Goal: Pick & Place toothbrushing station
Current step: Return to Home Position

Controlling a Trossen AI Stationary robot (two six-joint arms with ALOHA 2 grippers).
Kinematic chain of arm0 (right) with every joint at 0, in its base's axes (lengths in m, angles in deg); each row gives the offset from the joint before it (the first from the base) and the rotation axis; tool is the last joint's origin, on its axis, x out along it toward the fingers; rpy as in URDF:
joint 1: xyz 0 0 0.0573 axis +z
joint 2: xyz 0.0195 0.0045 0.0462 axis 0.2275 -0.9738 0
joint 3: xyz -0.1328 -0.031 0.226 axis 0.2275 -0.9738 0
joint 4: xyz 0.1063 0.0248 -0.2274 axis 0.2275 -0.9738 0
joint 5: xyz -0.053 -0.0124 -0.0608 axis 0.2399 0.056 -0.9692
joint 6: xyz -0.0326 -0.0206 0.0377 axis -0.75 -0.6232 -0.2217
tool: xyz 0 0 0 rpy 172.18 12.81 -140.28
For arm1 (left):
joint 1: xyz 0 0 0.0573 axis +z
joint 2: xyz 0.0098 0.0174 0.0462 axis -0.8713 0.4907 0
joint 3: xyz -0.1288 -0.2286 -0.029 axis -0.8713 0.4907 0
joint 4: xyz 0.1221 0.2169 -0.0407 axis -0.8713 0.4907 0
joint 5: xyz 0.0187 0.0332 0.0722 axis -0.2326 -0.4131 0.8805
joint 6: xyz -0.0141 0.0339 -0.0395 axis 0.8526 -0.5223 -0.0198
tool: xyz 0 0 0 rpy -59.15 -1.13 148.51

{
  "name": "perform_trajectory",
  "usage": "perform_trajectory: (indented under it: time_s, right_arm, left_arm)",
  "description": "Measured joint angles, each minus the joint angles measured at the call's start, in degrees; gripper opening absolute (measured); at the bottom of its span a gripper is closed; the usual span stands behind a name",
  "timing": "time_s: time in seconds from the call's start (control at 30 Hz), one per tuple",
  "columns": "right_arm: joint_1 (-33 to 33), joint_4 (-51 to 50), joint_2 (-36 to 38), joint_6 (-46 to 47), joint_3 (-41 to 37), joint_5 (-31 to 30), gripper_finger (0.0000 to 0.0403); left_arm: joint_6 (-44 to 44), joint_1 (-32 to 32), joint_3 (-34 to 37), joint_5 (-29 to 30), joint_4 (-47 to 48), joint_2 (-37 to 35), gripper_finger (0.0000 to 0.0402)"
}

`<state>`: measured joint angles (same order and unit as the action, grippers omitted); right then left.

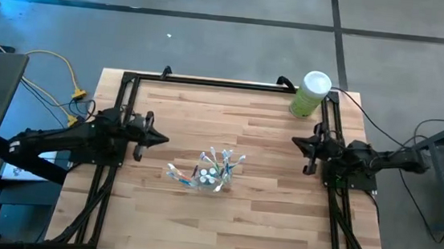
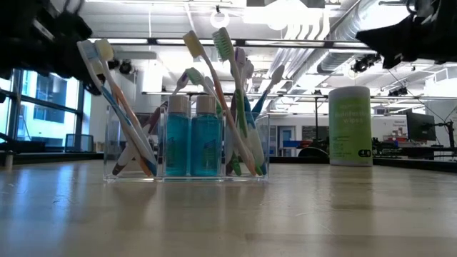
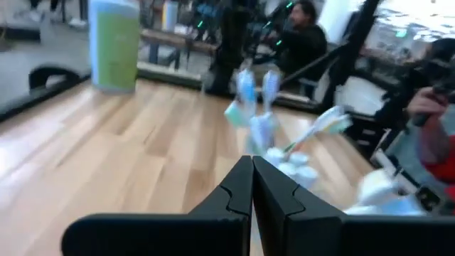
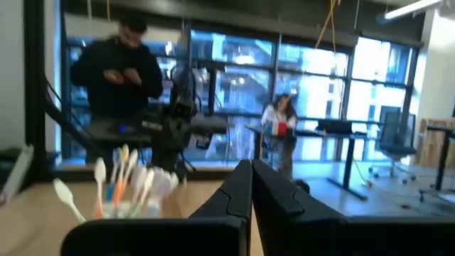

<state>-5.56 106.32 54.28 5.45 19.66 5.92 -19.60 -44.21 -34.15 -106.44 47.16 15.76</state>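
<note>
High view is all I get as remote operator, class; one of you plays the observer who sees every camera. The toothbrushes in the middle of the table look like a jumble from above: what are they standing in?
Observer: The low view shows the toothbrushes leaning heads up inside a clear organizer.
Operator: Is anything else in it?
Observer: Two teal bottles with white caps stand side by side in its middle.
Operator: Are the tools carrying anything?
Observer: No. The wrist views show the left tool and the right tool each with fingers shut and nothing between them.
</note>
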Motion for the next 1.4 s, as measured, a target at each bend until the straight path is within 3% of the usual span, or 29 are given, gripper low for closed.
perform_trajectory:
  time_s: [0.13, 0.27, 0.43, 0.53, 0.63, 0.8, 1.1, 1.4]
  right_arm:
    - [0.08, 1.35, 4.53, -2.03, -0.02, 0.71, 0.0002]
    - [-0.12, 1.74, 4.09, -1.93, -0.02, 0.96, 0.0002]
    - [-0.08, 2.22, 3.49, -0.31, -0.07, 3.23, 0.0002]
    - [-0.08, 1.62, 3.49, -0.25, -0.07, 3.02, 0.0002]
    - [-0.08, -2.01, 3.49, 0.45, -0.07, -0.09, 0.0002]
    - [-0.08, -7.42, 3.44, 1.36, -0.09, 1.01, 0.0002]
    - [-0.08, -11.84, 3.44, 2.43, -0.11, 0.90, 0.0002]
    - [-0.08, -12.67, 3.44, 2.50, -0.13, 0.85, 0.0002]
  left_arm:
    - [0.19, -2.19, -1.18, 4.27, 5.47, -6.07, 0.0001]
    - [0.67, -5.60, -0.86, 11.45, 5.16, -9.35, 0.0001]
    - [2.25, -11.41, 1.84, 22.18, 4.49, -8.88, 0.0001]
    - [1.88, -15.26, 2.70, 25.77, 3.16, -8.90, 0.0001]
    - [-0.97, -18.48, 2.73, 26.56, 3.13, -8.91, 0.0001]
    - [-4.64, -21.42, 2.73, 26.56, 4.05, -8.92, 0.0001]
    - [-5.53, -21.31, 2.71, 26.55, 4.84, -8.90, 0.0003]
    - [-13.10, -21.31, 2.90, 26.71, 3.02, -8.90, 0.0003]
